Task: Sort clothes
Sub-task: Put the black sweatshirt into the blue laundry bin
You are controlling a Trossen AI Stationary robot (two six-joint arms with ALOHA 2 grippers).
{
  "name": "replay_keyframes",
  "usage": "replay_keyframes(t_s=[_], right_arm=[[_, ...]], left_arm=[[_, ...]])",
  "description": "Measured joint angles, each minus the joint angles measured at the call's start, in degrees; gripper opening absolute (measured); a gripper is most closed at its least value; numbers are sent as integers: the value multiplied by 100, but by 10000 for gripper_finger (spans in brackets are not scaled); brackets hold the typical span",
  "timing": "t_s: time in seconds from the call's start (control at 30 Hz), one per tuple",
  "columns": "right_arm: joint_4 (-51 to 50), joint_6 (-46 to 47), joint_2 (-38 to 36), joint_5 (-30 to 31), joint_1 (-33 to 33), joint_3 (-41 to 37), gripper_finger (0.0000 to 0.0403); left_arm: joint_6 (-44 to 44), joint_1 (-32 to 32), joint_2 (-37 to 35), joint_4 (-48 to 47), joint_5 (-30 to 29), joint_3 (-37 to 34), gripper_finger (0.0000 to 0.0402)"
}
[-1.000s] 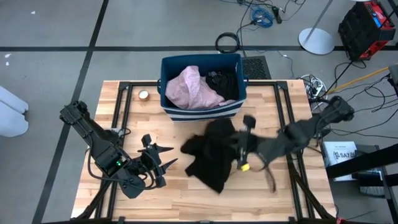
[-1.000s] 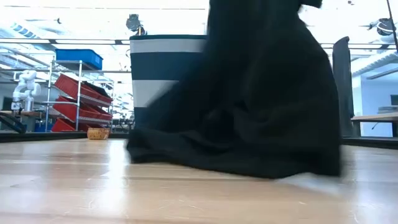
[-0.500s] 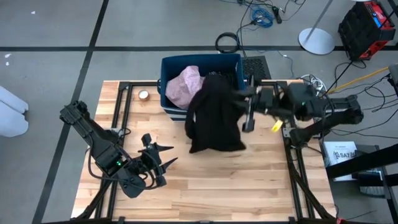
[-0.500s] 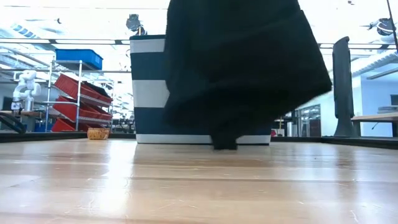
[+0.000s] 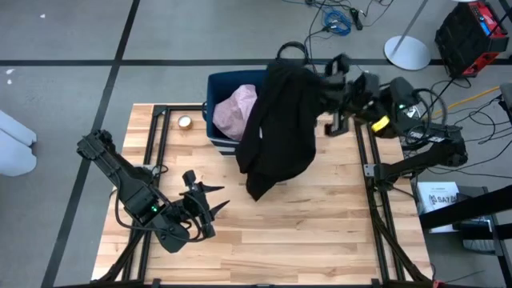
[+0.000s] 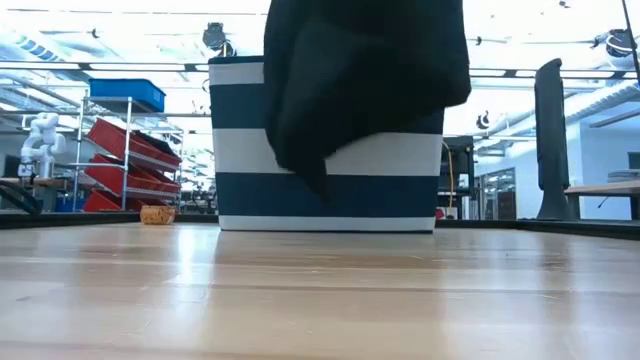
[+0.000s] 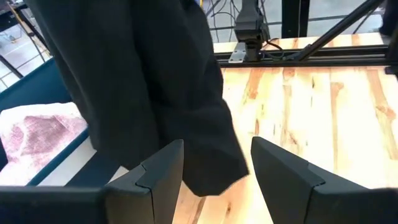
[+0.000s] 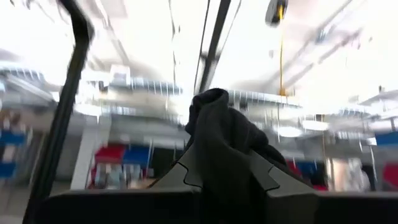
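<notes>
A big black garment (image 5: 276, 128) hangs from my right gripper (image 5: 318, 86), which is shut on it above the near right part of the dark blue bin (image 5: 220, 84) with its white-striped base (image 6: 400, 160). The garment's lowest tip (image 6: 316, 185) hangs in front of the bin, clear of the table. A pale pink garment (image 5: 240, 112) lies in the bin. My left gripper (image 5: 210, 205) is open and empty over the table's near left part. It looks toward the black garment (image 7: 143, 81) and the pink one (image 7: 37, 130). My right gripper pinches a bunched fold of the black garment (image 8: 221, 134) between its two fingers; the cloth stands up in a lump past the fingertips. The fingers come from the table's right. The garment hangs below them in slack folds, lifted clear of the table.
A small round object (image 5: 186, 122) sits on the table left of the bin. Black frame rails (image 5: 370, 168) run along the table's left and right sides. Bare wood (image 5: 304, 232) lies between the bin and the near edge.
My right gripper has risen and gone toward the far edge and the bin, carrying the black garment. The garment, partly spread on the table a second ago, has been lifted clear and now hangs in front of the bin.
</notes>
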Motion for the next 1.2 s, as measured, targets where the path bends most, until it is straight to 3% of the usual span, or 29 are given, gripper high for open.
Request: replay_keyframes(t_s=[0.23, 0.47, 0.77, 0.97, 1.2], right_arm=[[1252, 472, 18, -229, -557, 2, 36], [3544, 792, 260, -192, -935, 9, 36], [4618, 831, 1002, 563, -1300, 65, 36], [4567, 1549, 2107, 455, -1518, 909, 36], [3211, 2250, 3969, -191, -1547, 3205, 36]], left_arm=[[14, 114, 0, -3, 12, 0, 199], [127, 247, 0, -2, 50, 0, 199], [437, 294, 174, -2, 62, 0, 199], [610, 403, 435, -27, 179, 0, 199], [603, 424, 492, -155, 184, 0, 199]])
